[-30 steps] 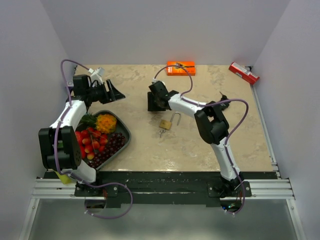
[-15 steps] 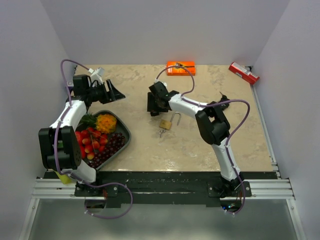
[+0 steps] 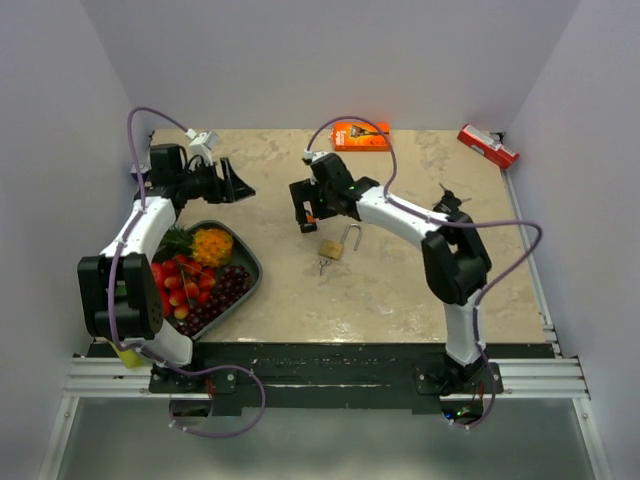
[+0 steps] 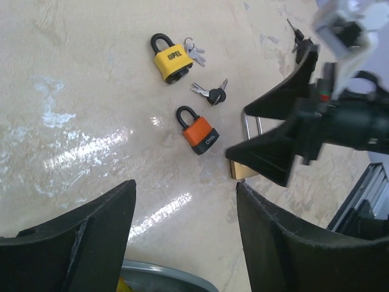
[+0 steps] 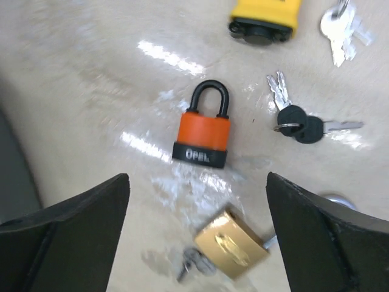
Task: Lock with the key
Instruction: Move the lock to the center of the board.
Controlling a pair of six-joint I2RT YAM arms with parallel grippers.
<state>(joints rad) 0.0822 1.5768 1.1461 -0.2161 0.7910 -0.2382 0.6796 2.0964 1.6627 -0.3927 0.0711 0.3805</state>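
A brass padlock point(image 3: 333, 248) lies mid-table with its shackle raised, and a small key point(image 3: 322, 265) sits at its bottom end. I cannot tell whether the key is inserted. The right wrist view shows the same brass padlock point(image 5: 232, 249) and a blurred key point(image 5: 191, 265) low between the fingers. My right gripper point(image 3: 310, 220) hovers just behind the padlock, open wide and empty. My left gripper point(image 3: 236, 186) is open and empty at the far left, pointing toward the padlock. In the left wrist view the right gripper point(image 4: 285, 141) hides most of the brass padlock point(image 4: 236, 171).
An orange padlock point(image 5: 203, 135), a yellow padlock point(image 5: 265, 14), black-headed keys point(image 5: 299, 126) and silver keys point(image 5: 340, 29) lie beyond the brass one. A grey fruit tray point(image 3: 249, 288) sits at front left. An orange box point(image 3: 361, 135) and a red object point(image 3: 487, 146) are at the back.
My right gripper has opened much wider and drawn up and back from the orange padlock, its elbow swinging right. The left gripper shifted slightly. The brass padlock stayed put.
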